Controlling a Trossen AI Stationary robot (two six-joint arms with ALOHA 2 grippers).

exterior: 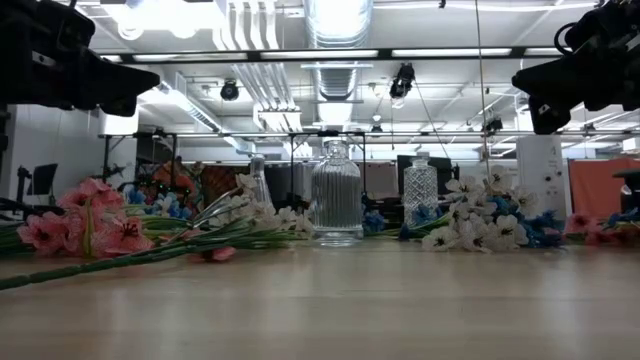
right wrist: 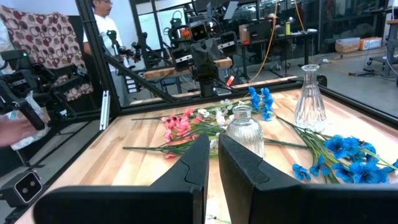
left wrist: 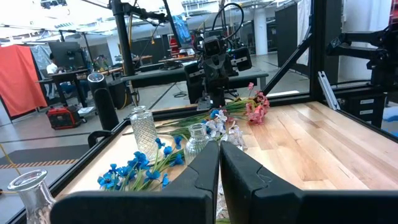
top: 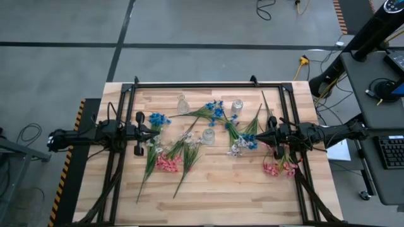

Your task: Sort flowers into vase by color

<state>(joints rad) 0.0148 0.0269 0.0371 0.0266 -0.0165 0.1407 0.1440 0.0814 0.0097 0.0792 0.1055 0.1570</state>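
- The desk (top: pixel 214 195) carries everything: your sorting has not started, since all the flowers lie flat on the wood and no vase holds a stem.
- Both arms hover above the desk, facing each other across the middle. The left gripper (top: pixel 150 132) sits at the left side, its fingers pressed together with nothing between them. The right gripper (top: pixel 257 137) sits at the right side, fingers nearly together and empty too.
- Flowers lie in loose heaps. A mixed pile of white and pink flowers (top: pixel 169 162) rests just right of the left gripper, with a blue spray (top: pixel 158 118) beside its tip. More blue flowers (top: pixel 216 111) spread across the centre, a white cluster (top: pixel 236 149) lies near the right gripper, and another pink bunch (top: pixel 279 168) lies by the right arm.
- Three clear vases stand upright: the ribbed vase (top: pixel 207 135) at the centre, a slim vase (top: pixel 182 104) and a cut-glass vase (top: pixel 237 105) toward the far edge.
- For the step in hand, spread a gripper before you descend. I judge the blue spray by the left gripper the easiest start, as it lies at the edge of the tangle.
- Pinch the thin stem low, away from blossoms, and lift slowly; crossed stems will likely drag neighbours.
- Keep each colour to one vase, and lower stems straight into the narrow necks, which could tip.
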